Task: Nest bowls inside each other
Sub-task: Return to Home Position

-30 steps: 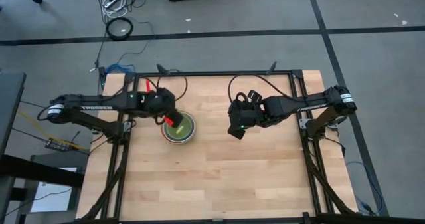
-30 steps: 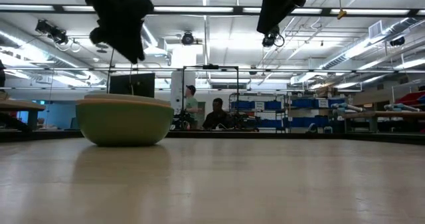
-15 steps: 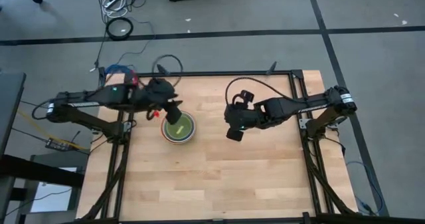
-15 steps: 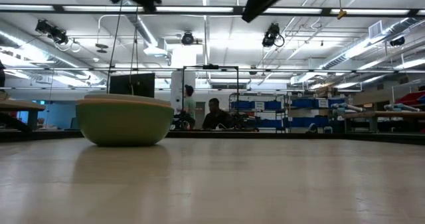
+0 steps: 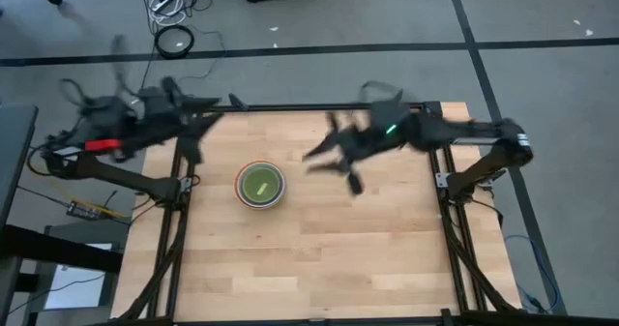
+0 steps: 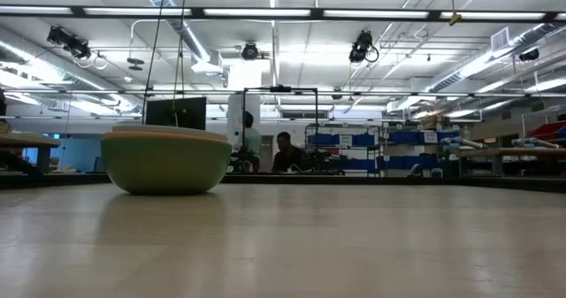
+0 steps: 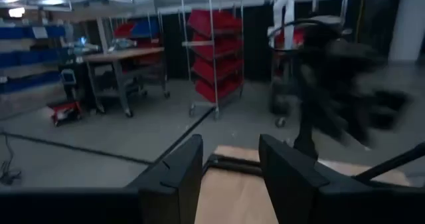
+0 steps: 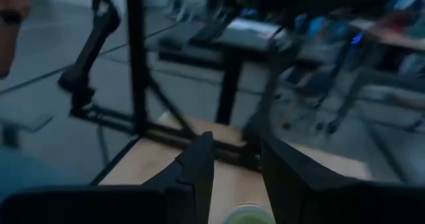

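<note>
One stack of bowls sits left of centre on the table, green outermost and green innermost; how many lie between is unclear. The left gripper and right gripper are both apart from it, fingers spread and empty.

No readable text, label, brand, number or sign anywhere; arms blurred, room signage too small

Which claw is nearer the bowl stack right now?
Right, narrowly. The right claw hangs over the table, right of the bowl stack; the left claw is near the table's left edge.
</note>
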You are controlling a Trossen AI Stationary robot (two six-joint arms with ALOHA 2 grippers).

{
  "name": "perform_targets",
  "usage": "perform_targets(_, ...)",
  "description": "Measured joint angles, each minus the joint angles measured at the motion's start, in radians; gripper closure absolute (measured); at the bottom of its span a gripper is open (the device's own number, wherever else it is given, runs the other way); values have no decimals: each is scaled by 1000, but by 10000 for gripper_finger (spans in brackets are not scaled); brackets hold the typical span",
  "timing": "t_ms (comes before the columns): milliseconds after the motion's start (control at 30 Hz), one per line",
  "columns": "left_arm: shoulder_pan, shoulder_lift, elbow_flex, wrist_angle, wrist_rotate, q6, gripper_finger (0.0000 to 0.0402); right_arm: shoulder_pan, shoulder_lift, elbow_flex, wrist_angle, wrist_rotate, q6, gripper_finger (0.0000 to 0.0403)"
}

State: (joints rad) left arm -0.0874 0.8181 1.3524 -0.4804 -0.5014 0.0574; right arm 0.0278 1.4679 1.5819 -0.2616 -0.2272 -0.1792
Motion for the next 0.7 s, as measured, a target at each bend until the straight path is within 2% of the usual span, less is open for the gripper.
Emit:
perform_targets(200, 0, -230, -91, -138, 1, -49, 245, -36, -201, -24, -131, -10, -9, 293)
perform_targets(300, 0, -359, -196, -117, 4, -93, 245, -18, -339, -99, -128, -9, -10, 292)
perform_targets(367, 0, -440, -277, -80, 8, -117, 245, 1, -438, -181, -103, -1, -8, 291)
perform_targets(500, 0, -563, -425, 3, 15, -122, 245, 18, -631, -417, 56, 13, 36, 291)
perform_targets(700, 0, -622, -617, 23, 25, -98, 245, 16, -878, -759, 232, 45, 111, 292)
